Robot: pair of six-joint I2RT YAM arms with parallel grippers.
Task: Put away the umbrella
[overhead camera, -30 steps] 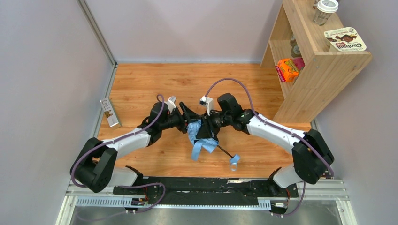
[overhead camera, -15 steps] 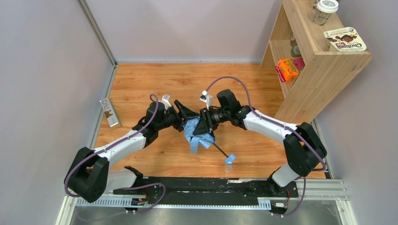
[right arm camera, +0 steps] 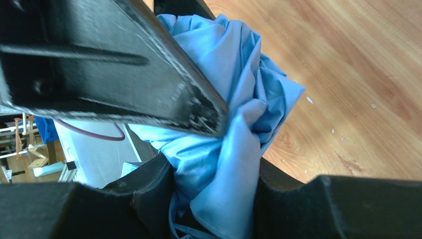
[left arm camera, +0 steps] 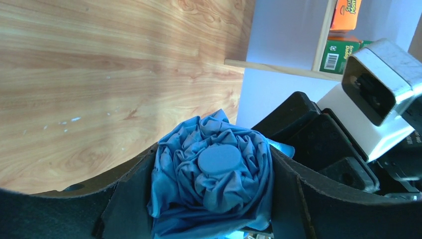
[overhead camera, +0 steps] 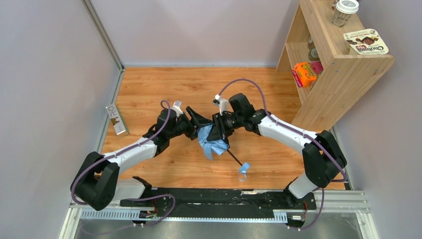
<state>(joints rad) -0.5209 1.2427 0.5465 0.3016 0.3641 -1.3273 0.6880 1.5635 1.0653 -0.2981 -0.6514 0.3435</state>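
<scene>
The umbrella (overhead camera: 211,143) is a bunched sky-blue canopy held off the wooden floor between my two grippers. Its dark shaft (overhead camera: 234,158) slants down to the right, to the small blue handle and strap (overhead camera: 243,172). My right gripper (overhead camera: 217,133) is shut on the canopy's side folds (right arm camera: 234,84), which are pinched between its fingers (right arm camera: 214,199). My left gripper (overhead camera: 198,123) stands open and wide around the canopy's gathered top (left arm camera: 214,184), and the fabric fills the gap between its fingers (left arm camera: 211,199). The round cap (left arm camera: 219,158) faces the left wrist camera.
A wooden shelf unit (overhead camera: 343,64) stands at the back right with an orange box (overhead camera: 304,73), a jar (overhead camera: 345,12) and a snack packet (overhead camera: 366,42). A small carton (overhead camera: 116,119) leans against the left wall. Grey walls enclose the floor.
Both grippers shifted slightly back with the umbrella. The hanging fabric strip is still below the bundle, and the handle is about where it was. My left jaws spread slightly wider.
</scene>
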